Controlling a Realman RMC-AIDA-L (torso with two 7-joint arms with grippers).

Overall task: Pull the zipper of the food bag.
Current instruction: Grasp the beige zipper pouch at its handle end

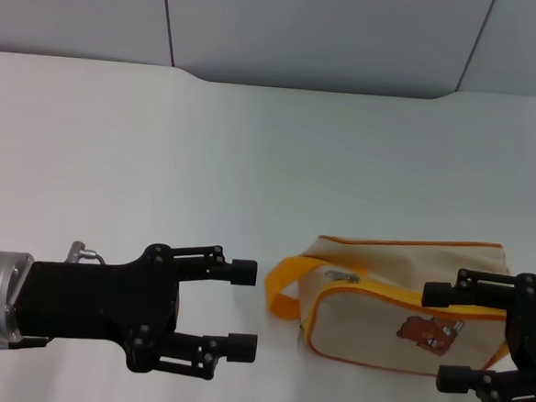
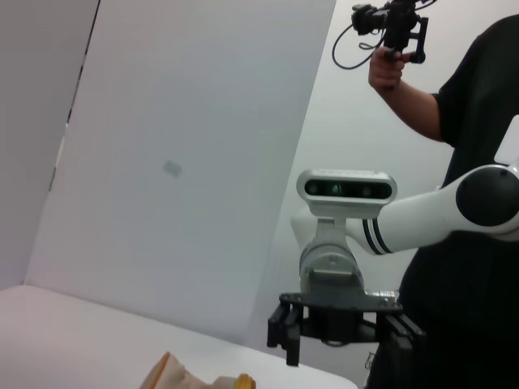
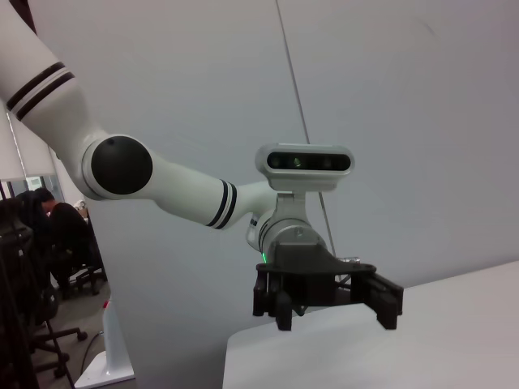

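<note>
The food bag (image 1: 378, 333) is a cream pouch with orange piping and a brown bear print, lying on the table at the front right. Its yellow-orange zipper (image 1: 399, 297) runs along the top edge, and a small silver pull tab (image 1: 342, 276) sits near the left end. A yellow strap handle (image 1: 285, 290) loops out to the bag's left. My left gripper (image 1: 242, 310) is open, level with the handle and a little left of it, touching nothing. My right gripper (image 1: 443, 336) is open over the bag's right end. A corner of the bag (image 2: 174, 374) shows in the left wrist view.
The white table (image 1: 161, 157) stretches back to grey wall panels (image 1: 326, 30). A person holding a camera rig (image 2: 405, 73) stands beyond the right arm. The left wrist view shows the right gripper (image 2: 345, 348). The right wrist view shows the left gripper (image 3: 332, 316).
</note>
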